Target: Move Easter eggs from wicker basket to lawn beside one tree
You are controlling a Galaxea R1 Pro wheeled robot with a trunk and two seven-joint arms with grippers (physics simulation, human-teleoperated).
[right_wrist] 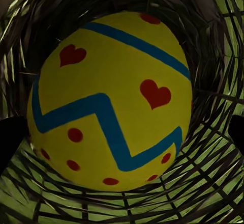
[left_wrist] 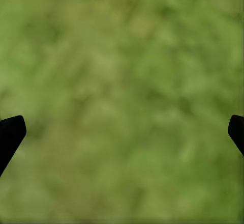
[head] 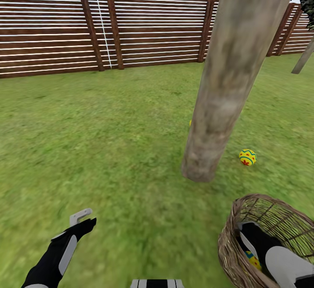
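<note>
left arm (head: pixel 54 253): we see a black shell with a light grey panel along it, at 7 o'clock in the head view
left gripper (head: pixel 83 220): pale grey bracket-shaped finger on a black wrist
left fingertips (left_wrist: pixel 10 135): black, blunt-pointed
right arm (head: pixel 274 257): black casing, pale grey panels, at 5 o'clock
base (head: pixel 157 283): black and white striped edge at 6 o'clock

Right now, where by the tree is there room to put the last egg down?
Bare lawn spreads from the trunk toward the fence, and between trunk and basket. Two eggs already lie by the trunk. Inside the basket it is crowded: the right arm and an egg.
</note>
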